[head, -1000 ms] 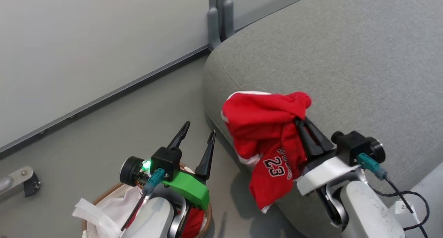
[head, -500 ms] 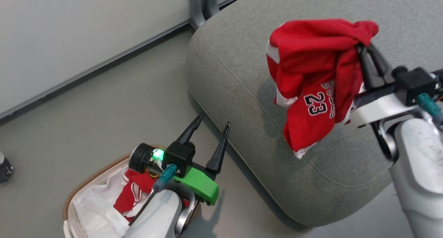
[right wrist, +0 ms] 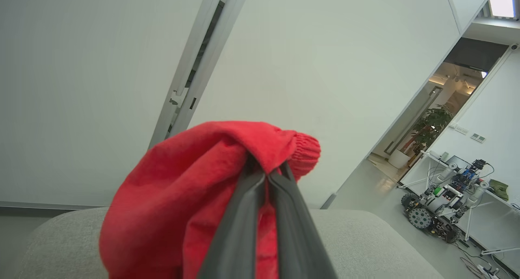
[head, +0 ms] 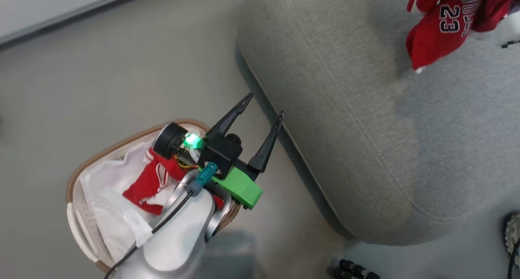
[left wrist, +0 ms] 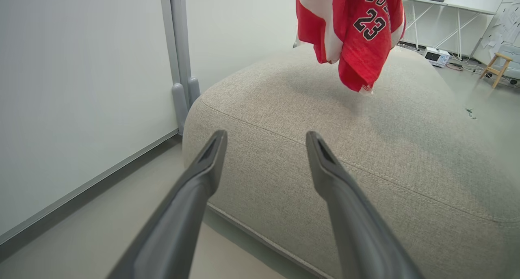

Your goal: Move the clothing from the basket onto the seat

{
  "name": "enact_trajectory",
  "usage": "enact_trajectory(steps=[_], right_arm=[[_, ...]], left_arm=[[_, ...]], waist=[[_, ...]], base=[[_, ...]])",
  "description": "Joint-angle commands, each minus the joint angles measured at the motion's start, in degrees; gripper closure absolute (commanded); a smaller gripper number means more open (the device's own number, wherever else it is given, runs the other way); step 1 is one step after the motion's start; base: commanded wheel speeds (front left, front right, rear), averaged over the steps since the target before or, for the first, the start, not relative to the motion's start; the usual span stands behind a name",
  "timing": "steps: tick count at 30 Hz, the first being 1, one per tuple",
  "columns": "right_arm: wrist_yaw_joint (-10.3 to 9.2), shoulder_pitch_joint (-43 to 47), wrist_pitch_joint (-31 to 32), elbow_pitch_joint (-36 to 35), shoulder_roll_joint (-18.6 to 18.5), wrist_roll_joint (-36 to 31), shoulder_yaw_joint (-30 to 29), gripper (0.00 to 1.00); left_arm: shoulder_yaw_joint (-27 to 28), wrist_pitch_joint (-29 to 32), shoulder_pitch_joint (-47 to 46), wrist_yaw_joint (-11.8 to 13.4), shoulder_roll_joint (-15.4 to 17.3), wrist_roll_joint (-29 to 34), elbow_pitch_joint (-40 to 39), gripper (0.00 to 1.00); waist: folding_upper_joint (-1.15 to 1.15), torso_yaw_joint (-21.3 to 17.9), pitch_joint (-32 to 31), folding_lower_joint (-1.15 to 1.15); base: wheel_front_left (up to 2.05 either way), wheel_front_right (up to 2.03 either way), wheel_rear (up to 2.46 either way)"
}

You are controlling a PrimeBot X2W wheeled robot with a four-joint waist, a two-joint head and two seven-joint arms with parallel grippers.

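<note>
A red jersey [head: 443, 27] numbered 23 hangs above the grey seat [head: 365, 128], its lower hem just over the cushion. In the right wrist view my right gripper [right wrist: 266, 169] is shut on a bunched fold of the jersey [right wrist: 183, 197]. The left wrist view shows the jersey [left wrist: 357, 31] dangling over the seat [left wrist: 345, 149]. My left gripper [head: 264, 106] is open and holds nothing, over the floor between the basket [head: 73, 181] and the seat's edge. A second red garment [head: 148, 185] lies in the basket on the white liner [head: 109, 214], partly hidden by my left arm.
A white wall panel with a grey post [left wrist: 180, 68] stands behind the seat. Grey floor surrounds the basket. Black wheels [head: 353, 269] show at the bottom edge. Another wheeled robot [right wrist: 438, 210] and a wooden stool [left wrist: 497, 68] are far off.
My right gripper has carried the jersey up and farther over the seat, toward the head view's top right. The head camera has turned too. The left gripper stays open near the basket.
</note>
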Motion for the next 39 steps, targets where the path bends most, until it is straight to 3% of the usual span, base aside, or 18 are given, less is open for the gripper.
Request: enact_trajectory(steps=[1, 8, 20, 21, 23, 24, 30, 39], right_arm=[[-0.06, -1.48, -0.26, 1.17, 0.05, -1.05, -1.24, 1.00], [-0.07, -4.14, -0.24, 7.66, 1.59, -5.79, -7.24, 1.00], [-0.07, 9.10, -0.18, 14.55, 5.81, -11.02, -19.84, 1.00], [-0.07, 9.74, -0.19, 14.40, 5.92, -10.99, -20.56, 0.91], [-0.07, 12.21, -0.19, 13.83, 6.52, -11.48, -21.31, 0.47], [-0.07, 13.56, -0.18, 13.62, 7.01, -11.19, -21.85, 0.00], [-0.06, 20.23, -0.18, 10.86, 8.31, -9.53, -22.74, 0.00], [-0.06, 26.48, -0.16, 1.62, 9.45, -3.87, -13.59, 0.00]], left_arm=[[-0.20, -0.05, -1.74, -0.10, 0.66, 0.09, -0.19, 0.00], [-0.97, -0.05, -4.78, -0.38, 1.23, -0.28, 0.08, 0.00], [0.28, -0.05, -2.20, -0.19, 1.04, -1.44, 2.08, 0.00], [0.47, -0.05, -1.94, -0.11, 0.97, -1.55, 2.19, 0.00], [0.93, -0.05, -1.23, -0.04, 0.85, -1.66, 2.55, 0.00], [1.19, -0.05, -0.69, 0.07, 0.78, -1.77, 2.77, 0.00], [2.78, -0.05, 2.79, 0.96, 0.05, -2.25, 3.32, 0.00], [8.31, -0.05, 10.12, 2.64, -0.84, -2.47, 1.28, 0.00]], waist=[[-0.01, 5.16, 6.71, 0.00], [-0.01, 7.89, 10.59, 0.00], [-0.01, 8.71, 6.05, 0.00], [-0.01, 8.61, 5.59, 0.00], [-0.01, 8.39, 4.37, 0.00], [-0.01, 8.27, 3.51, 0.00], [-0.01, 8.17, -2.14, 0.00], [-0.01, 9.94, -11.14, 0.00]], base=[[0.00, 0.00, 0.00], [0.00, 0.00, 0.00], [0.00, 0.00, 0.00], [0.00, 0.00, 0.00], [0.00, 0.00, 0.00], [0.00, 0.00, 0.00], [0.00, 0.00, 0.00], [0.00, 0.00, 0.00]])
